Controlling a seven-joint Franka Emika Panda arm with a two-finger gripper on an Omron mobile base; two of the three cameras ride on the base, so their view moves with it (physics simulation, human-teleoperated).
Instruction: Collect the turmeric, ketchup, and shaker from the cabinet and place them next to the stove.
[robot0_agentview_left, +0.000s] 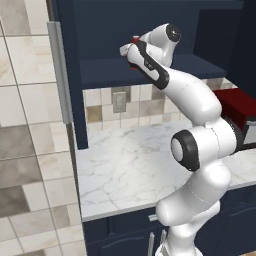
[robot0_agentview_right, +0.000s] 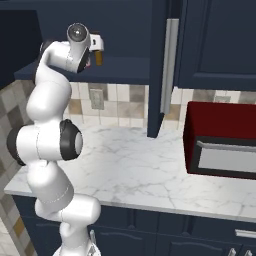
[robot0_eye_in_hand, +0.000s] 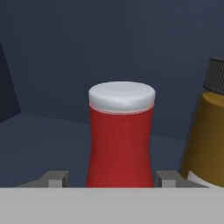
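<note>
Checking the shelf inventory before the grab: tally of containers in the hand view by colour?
Red, white cap: 1, the ketchup
Brown-amber, dark cap: 1, the turmeric, cut off at the right edge
Total: 2

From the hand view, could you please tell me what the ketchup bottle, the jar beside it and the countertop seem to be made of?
The ketchup looks like smooth red plastic with a matte white cap: even colour, soft sheen. The turmeric seems amber glass or plastic, hard to tell, with a dark ribbed cap. The countertop looks like polished white marble, going by its grey veining.
</note>
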